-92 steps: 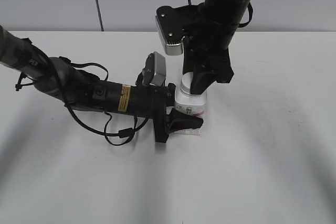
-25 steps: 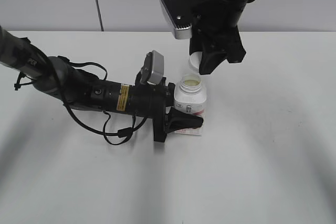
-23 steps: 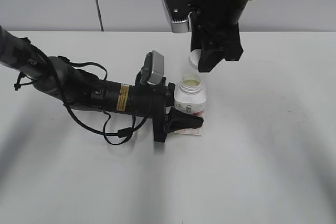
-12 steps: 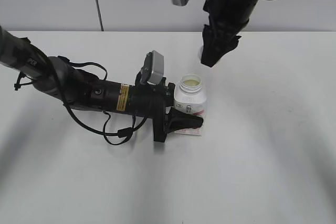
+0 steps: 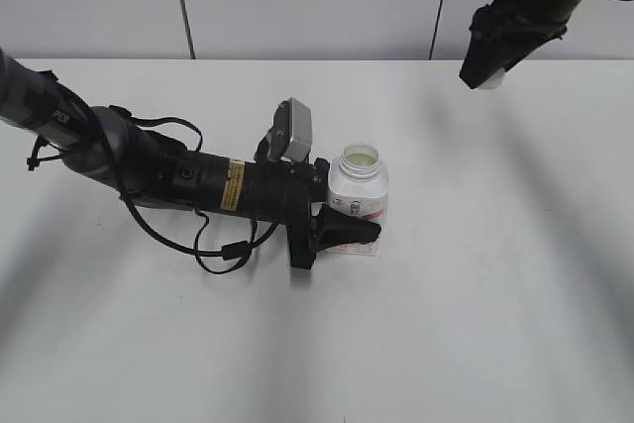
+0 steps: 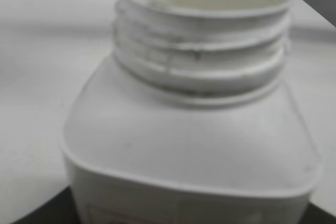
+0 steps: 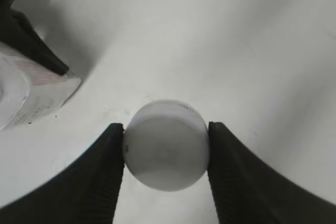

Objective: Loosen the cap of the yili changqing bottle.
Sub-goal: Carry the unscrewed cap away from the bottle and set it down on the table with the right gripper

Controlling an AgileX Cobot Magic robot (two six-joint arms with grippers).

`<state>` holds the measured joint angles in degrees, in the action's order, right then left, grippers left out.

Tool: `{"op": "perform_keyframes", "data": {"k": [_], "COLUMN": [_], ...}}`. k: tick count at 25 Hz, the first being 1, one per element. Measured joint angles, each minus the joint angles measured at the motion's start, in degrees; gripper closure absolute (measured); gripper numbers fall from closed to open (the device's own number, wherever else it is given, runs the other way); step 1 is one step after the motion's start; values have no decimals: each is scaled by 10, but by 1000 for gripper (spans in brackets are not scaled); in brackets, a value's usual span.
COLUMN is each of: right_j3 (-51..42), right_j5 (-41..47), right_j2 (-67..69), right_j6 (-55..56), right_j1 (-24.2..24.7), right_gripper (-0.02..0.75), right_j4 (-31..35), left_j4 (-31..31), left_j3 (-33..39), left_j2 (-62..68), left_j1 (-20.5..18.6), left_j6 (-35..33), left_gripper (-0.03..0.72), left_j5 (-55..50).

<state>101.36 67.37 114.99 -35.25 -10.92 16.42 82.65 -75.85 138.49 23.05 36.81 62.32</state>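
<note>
The yili changqing bottle stands upright at the table's middle, white with a pink-red label, its threaded neck open. My left gripper is shut on the bottle's body from the left. The round white cap is off the bottle and clamped between the two fingers of my right gripper. In the exterior view the right gripper holds the cap high at the upper right, far from the bottle. The bottle's corner shows at the left of the right wrist view.
The white table runs under both arms, with a pale wall behind. My left arm lies low across the table's left half with looped cables.
My right gripper has lifted the cap off the bottle and carried it up and to the right, away from the open neck. The left gripper and bottle have stayed still.
</note>
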Motion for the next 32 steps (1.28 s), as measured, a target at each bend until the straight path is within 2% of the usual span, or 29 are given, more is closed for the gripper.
{"op": "perform_keyframes", "data": {"k": [5,17,20,25,32], "right_j3": [-67,-240,-258,-260,-260], "right_j5": [-61,-211,-228,-230,-226], "right_j2": [-1,-1,-1,13,47], "right_j6": [43,161,198,272,285], "right_j1": [43,114,123,124,124], "right_gripper": [351,352,352,352,352], "right_j4": [33,34,-2,-98,-112], "left_j4": [-1,-1,-2,-6,-16], "left_j3": [0,0,0,0,0], "left_j2": [0,0,-1,-1,-1], "left_j1": [0,0,0,1,1], "left_j6": [0,0,0,0,0], "left_gripper": [302,302,302,302,302], "left_j5": [-1,-2,-2,-6,-11]}}
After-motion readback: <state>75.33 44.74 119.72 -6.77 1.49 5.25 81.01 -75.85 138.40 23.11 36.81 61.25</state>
